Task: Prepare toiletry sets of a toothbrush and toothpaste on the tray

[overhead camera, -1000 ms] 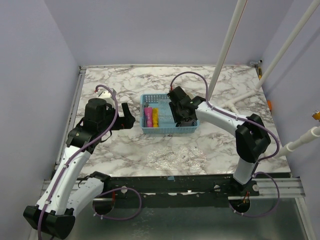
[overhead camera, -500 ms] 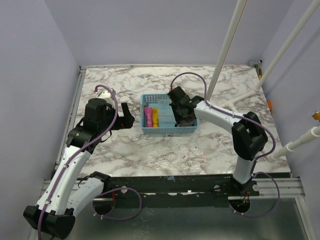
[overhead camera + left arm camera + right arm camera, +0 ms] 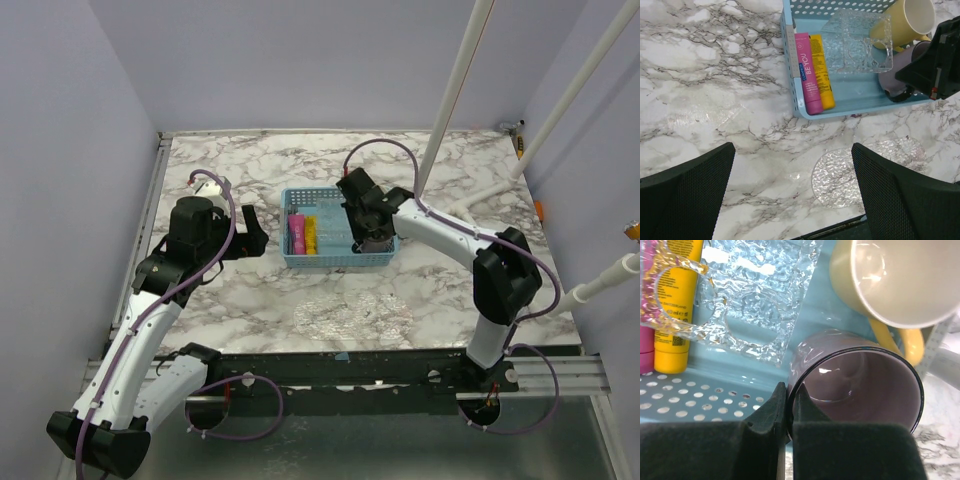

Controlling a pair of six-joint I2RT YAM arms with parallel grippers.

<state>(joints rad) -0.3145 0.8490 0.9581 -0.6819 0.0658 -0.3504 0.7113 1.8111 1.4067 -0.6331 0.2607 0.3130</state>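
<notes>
A pink tube (image 3: 296, 235) and a yellow tube (image 3: 311, 236) lie side by side at the left end of a blue perforated basket (image 3: 330, 262). Both show in the left wrist view, pink (image 3: 807, 72) and yellow (image 3: 822, 70), and in the right wrist view the yellow one (image 3: 672, 310) is at the far left. No toothbrush is in view. My right gripper (image 3: 790, 407) is inside the basket, shut on the rim of a purple mug (image 3: 860, 385) standing upright. My left gripper (image 3: 792, 200) is open and empty over the table, left of the basket.
A cream mug (image 3: 895, 280) stands beside the purple one. A clear bumpy glass piece (image 3: 740, 295) rests in the middle of the basket. Clear bumpy plates (image 3: 350, 310) lie on the marble table in front of the basket. White poles (image 3: 450, 95) stand at the back right.
My right gripper has closed on the purple mug's rim. The left arm has not moved.
</notes>
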